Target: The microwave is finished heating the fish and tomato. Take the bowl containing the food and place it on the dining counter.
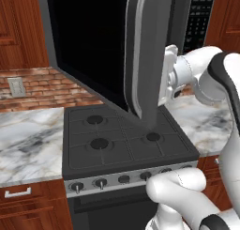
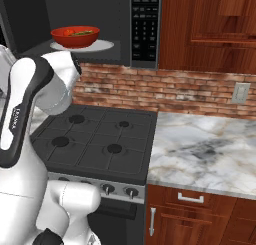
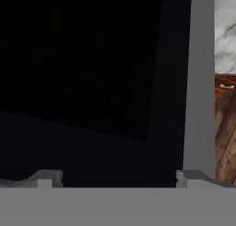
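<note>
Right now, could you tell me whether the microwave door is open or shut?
Open. The door stands swung out over the stove, and the bowl sits exposed in the cavity.

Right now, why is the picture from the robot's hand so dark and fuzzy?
Hand view: the camera sits very close to the microwave door's black glass, so it looks dark and soft, with open fingers at the bottom. Right base view: evenly lit, the red bowl looks sharp inside.
</note>
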You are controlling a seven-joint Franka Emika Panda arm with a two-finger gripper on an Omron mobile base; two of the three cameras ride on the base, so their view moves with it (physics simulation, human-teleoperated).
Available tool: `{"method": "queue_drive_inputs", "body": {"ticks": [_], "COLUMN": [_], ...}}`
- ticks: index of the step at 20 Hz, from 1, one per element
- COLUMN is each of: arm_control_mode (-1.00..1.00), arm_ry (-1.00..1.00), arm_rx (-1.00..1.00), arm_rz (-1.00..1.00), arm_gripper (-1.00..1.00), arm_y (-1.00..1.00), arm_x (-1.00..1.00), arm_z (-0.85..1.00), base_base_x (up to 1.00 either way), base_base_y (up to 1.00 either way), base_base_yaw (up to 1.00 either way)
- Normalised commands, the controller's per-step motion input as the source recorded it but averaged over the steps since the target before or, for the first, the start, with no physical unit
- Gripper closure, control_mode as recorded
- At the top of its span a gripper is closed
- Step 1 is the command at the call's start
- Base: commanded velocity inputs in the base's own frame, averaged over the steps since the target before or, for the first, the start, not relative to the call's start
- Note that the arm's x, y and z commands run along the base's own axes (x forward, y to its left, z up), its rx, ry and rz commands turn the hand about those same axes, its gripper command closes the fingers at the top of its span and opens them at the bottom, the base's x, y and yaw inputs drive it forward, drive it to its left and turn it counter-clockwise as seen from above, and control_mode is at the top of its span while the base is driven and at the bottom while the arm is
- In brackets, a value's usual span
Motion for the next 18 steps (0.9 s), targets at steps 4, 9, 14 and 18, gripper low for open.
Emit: {"method": "queue_drive_inputs", "body": {"ticks": [4, 9, 14, 18], "arm_control_mode": [-1.00, -1.00, -1.00, -1.00], "arm_ry": [-0.18, -0.23, -0.01, -0.04], "arm_rx": [0.08, 0.00, -0.06, -0.04], "arm_rz": [0.09, -0.12, -0.02, -0.01], "arm_gripper": [-1.00, -1.00, -1.00, -1.00], "arm_y": [1.00, 0.88, 0.03, -0.79], "arm_x": [-0.17, 0.00, 0.06, 0.06], "arm_z": [0.00, 0.04, 0.00, 0.08], "base_base_x": [0.00, 0.00, 0.00, 0.00], "base_base_y": [0.00, 0.00, 0.00, 0.00], "base_base_yaw": [0.00, 0.00, 0.00, 0.00]}}
